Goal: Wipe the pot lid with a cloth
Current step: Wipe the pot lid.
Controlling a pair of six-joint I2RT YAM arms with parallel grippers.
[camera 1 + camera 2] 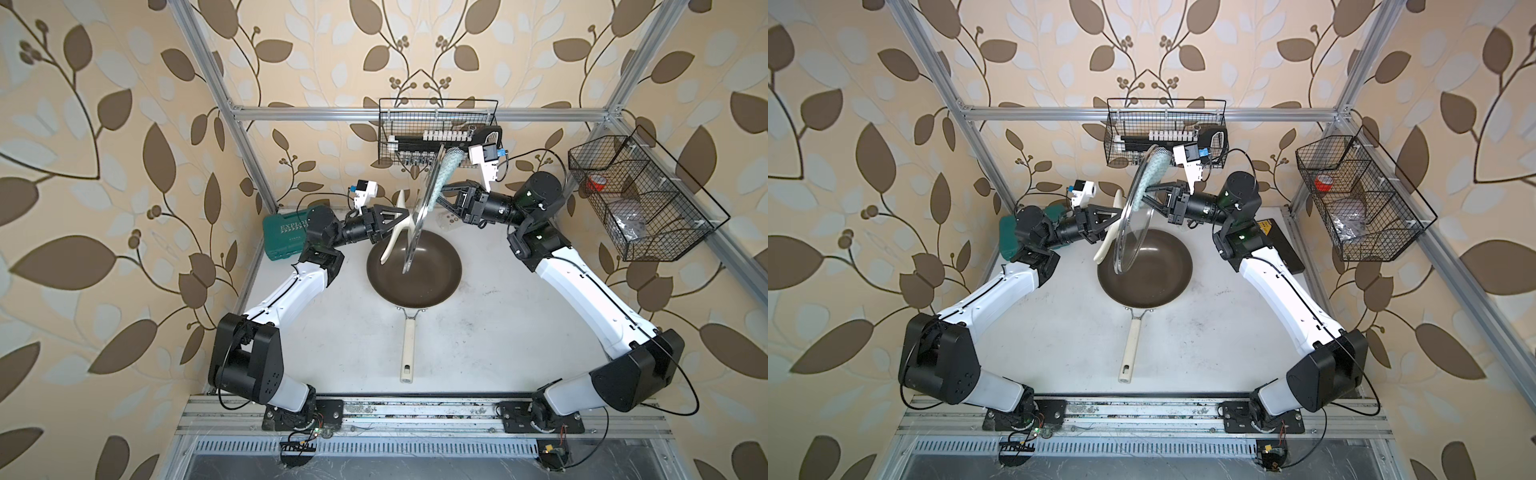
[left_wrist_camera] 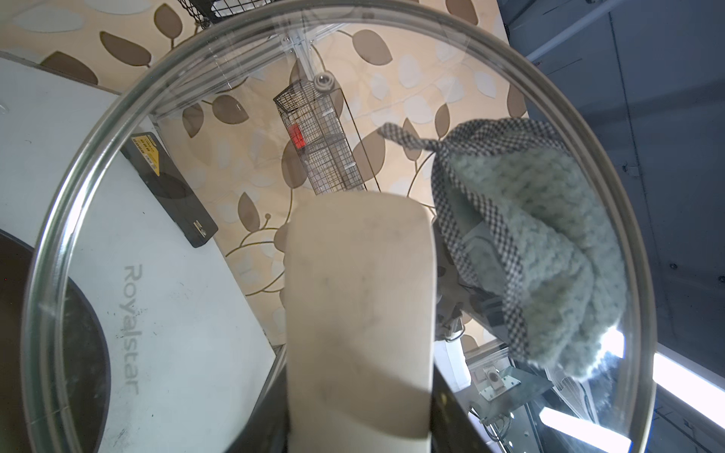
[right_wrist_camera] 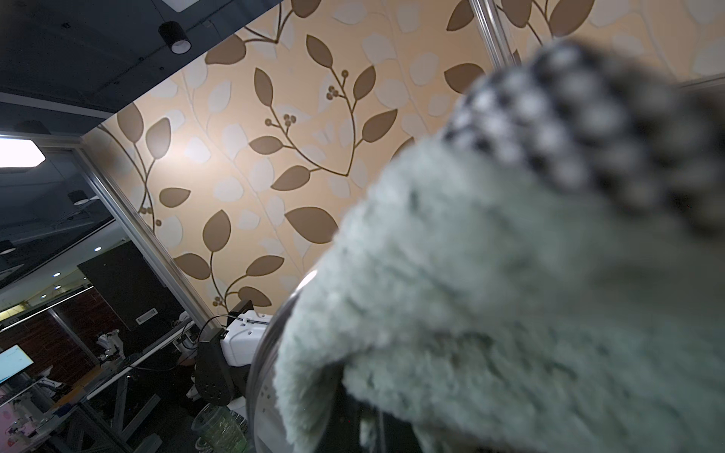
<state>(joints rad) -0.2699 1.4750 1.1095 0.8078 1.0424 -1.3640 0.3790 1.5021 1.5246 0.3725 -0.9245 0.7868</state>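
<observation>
The pot lid (image 1: 419, 208) (image 1: 1133, 228) is a clear glass disc with a metal rim, held upright on edge above the frying pan. My left gripper (image 1: 408, 219) (image 1: 1118, 219) (image 2: 359, 427) is shut on the lid's cream bar handle (image 1: 392, 237) (image 2: 361, 306). On the lid's other face the pale green-grey cloth (image 1: 444, 174) (image 1: 1152, 178) (image 3: 490, 298) with checked trim lies against the glass near its upper rim. Through the glass the cloth (image 2: 533, 243) shows in the left wrist view. My right gripper (image 1: 435, 196) (image 1: 1144, 195) is shut on the cloth, which hides its fingertips.
The dark brown frying pan (image 1: 419, 274) lies under the lid, its long handle (image 1: 407, 345) pointing to the front. A green case (image 1: 284, 239) stands behind the left arm. A black box (image 1: 1281, 241) lies at the right. Wire baskets hang at the back (image 1: 436, 124) and right (image 1: 640, 195).
</observation>
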